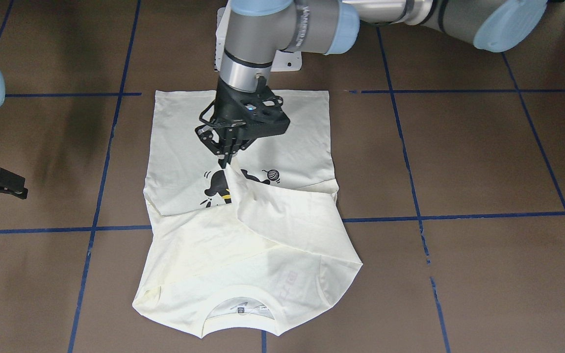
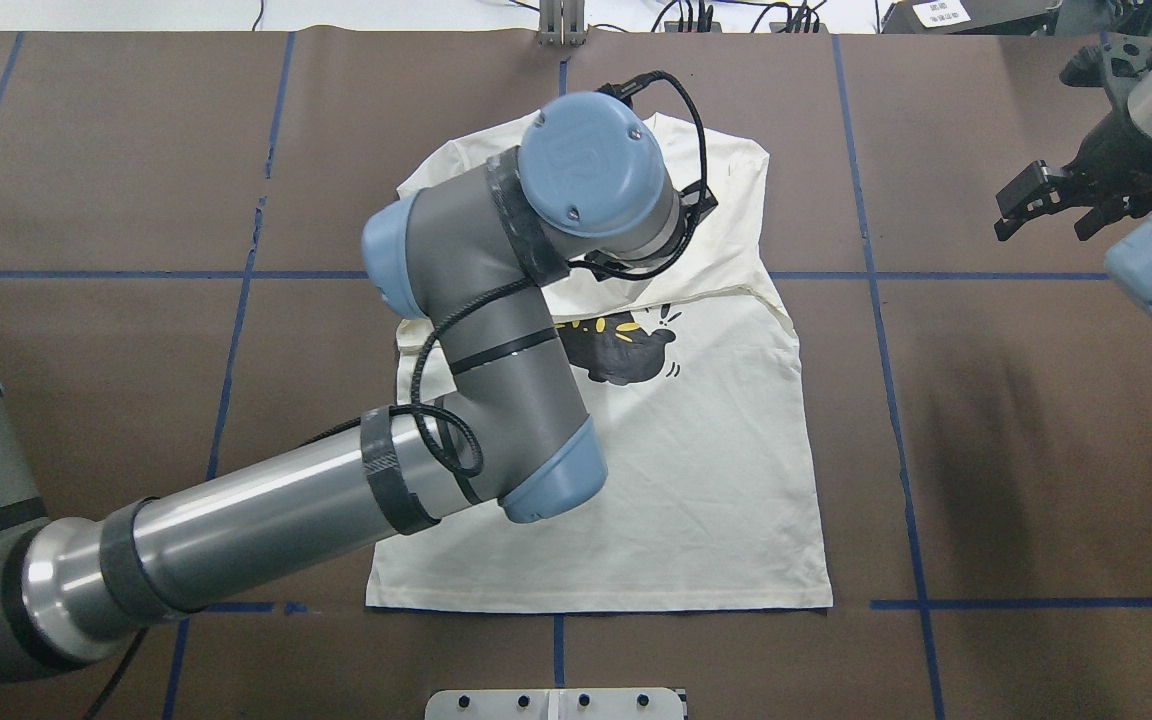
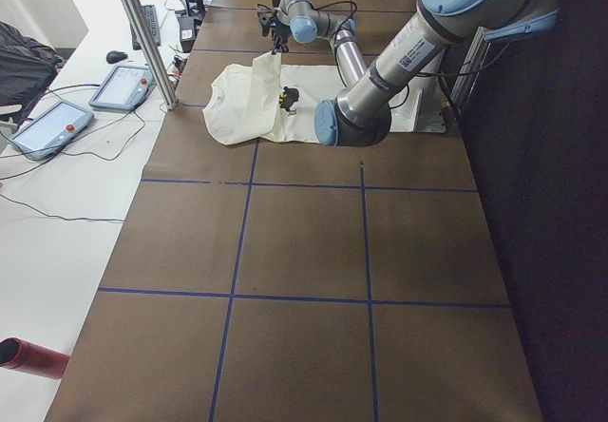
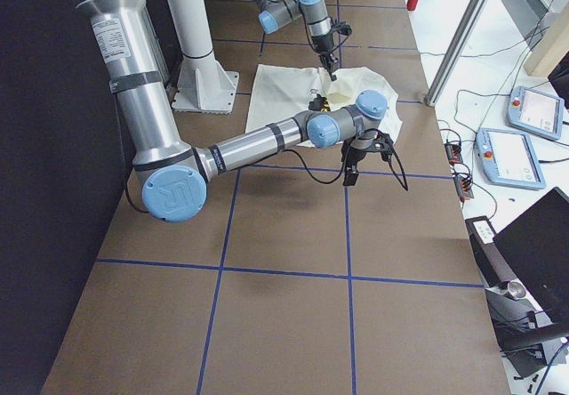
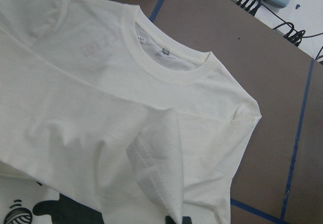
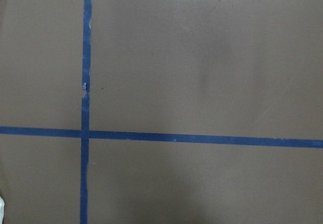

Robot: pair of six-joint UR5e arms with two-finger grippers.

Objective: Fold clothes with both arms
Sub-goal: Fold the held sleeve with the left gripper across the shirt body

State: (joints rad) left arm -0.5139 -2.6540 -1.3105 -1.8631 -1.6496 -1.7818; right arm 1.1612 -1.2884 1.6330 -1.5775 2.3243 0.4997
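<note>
Plainly, the cream T-shirt point(image 1: 292, 142) lies in the middle of the brown tabletop point(image 1: 483, 157), hem toward the robot and collar point(image 1: 241, 294) toward the operators' side, with its collar half turned over so the plain reverse covers part of the cat print point(image 1: 216, 186). My left end effector point(image 1: 226, 162) is clamped on a peak of cloth just above that print, and the wrist view shows only a narrow fold caught between the tips. My right end effector point(image 2: 1046, 210) hangs well apart from the garment over bare tabletop, fingers apart and holding nothing. My worry is that the shirt is held at 1 point only. Any pull from here would probably swing the flap around that pinch and lay the fold crooked, or drag the layer beneath and rumple it. With so slim a bite, the cloth could also slip free mid-move. I cannot tell whether 1 or 2 layers are caught.
</note>
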